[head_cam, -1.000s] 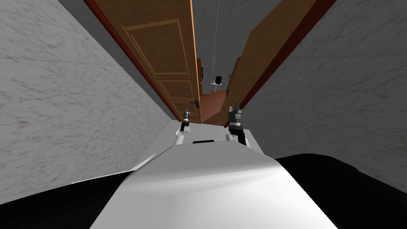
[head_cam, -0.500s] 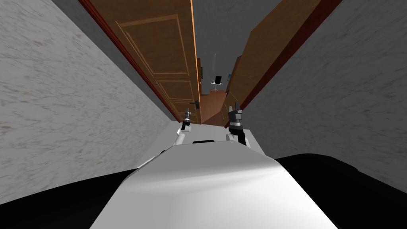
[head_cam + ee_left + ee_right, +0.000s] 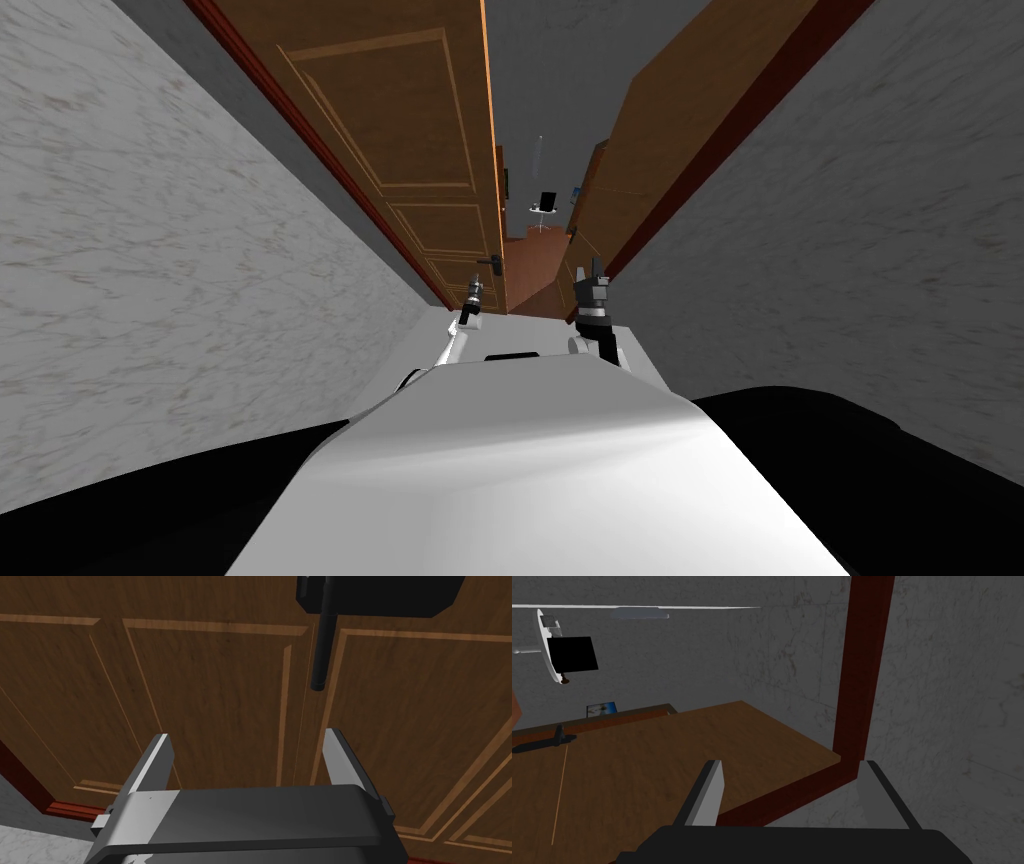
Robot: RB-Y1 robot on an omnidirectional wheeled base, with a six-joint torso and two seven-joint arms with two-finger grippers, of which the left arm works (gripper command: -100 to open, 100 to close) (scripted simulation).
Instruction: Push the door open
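Note:
A brown panelled door (image 3: 420,130) stands ajar ahead on my left, with a black lever handle (image 3: 490,261) near its free edge. My left gripper (image 3: 475,291) is just below that handle. In the left wrist view the gripper (image 3: 248,756) is open and close to the door's face (image 3: 210,701). Nothing lies between its fingers, and the handle (image 3: 320,656) hangs just past its fingertips. My right gripper (image 3: 592,272) is held up near a second brown leaf (image 3: 650,150). It is open (image 3: 792,786) over that leaf (image 3: 637,776).
Grey marbled walls (image 3: 150,250) close in on both sides of a narrow passage. A dark red door frame (image 3: 862,676) runs beside the right leaf. Through the gap between the leaves, a small white table (image 3: 545,208) stands on a brown floor.
My left arm has stretched a little further forward, bringing its gripper closer under the handle. The left door's face has widened in the head view. The right arm has stayed put.

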